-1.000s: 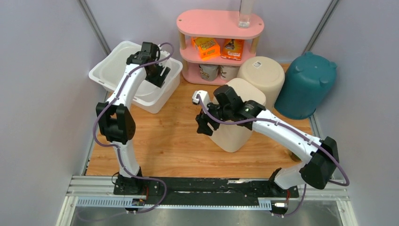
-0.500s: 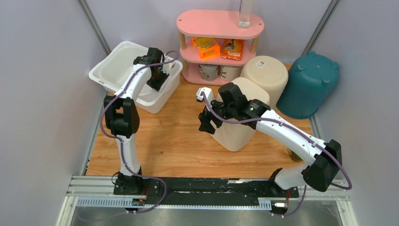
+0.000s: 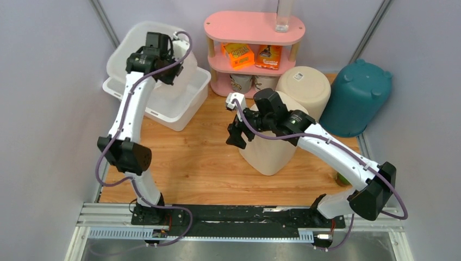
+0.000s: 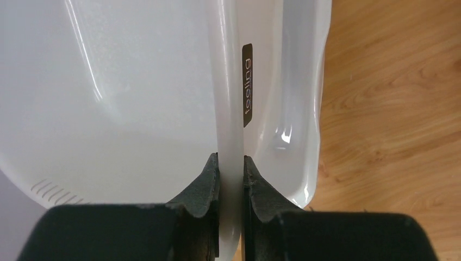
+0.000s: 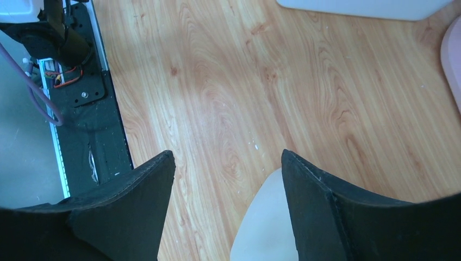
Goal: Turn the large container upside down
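Left gripper [image 4: 230, 163] has just clamped shut on the tub [image 3: 124, 54] wall and tipped it up at back left, so your flip is under way, while the right gripper [image 5: 227, 157] hangs open.

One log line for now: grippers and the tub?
left gripper: shut on upper white tub wall | upper white tub: tilted up, not yet inverted | right gripper: open, empty, over table
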Robot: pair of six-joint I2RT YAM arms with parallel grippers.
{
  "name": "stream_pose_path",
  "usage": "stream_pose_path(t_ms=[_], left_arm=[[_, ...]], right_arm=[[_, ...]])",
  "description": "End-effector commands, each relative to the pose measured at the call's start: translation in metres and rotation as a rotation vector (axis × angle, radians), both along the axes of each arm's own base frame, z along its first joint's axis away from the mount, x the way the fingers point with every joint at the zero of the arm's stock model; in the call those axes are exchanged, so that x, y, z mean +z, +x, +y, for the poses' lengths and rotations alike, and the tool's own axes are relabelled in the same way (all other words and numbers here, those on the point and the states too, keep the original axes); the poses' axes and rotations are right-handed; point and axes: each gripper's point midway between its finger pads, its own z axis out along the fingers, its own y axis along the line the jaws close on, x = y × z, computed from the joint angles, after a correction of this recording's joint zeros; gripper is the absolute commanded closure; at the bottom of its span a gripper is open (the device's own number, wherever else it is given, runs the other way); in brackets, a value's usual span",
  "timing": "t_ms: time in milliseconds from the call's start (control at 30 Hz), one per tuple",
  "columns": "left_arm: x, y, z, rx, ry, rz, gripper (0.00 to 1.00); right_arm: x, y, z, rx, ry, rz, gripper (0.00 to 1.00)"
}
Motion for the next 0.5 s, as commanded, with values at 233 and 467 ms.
stream_pose_path(t_ms=[233, 467], left_arm=[[0.270, -0.090, -0.009, -0.078, -0.276, -0.805, 1.00], [0.284, -0.160, -0.057, -0.281, -0.615, -0.753, 1.00]], right_arm=[[0.048, 0.052, 0.001, -0.101, 0.111, -0.062, 0.20], [0.071, 0.096, -0.004, -0.192, 0.215, 0.030, 0.18]])
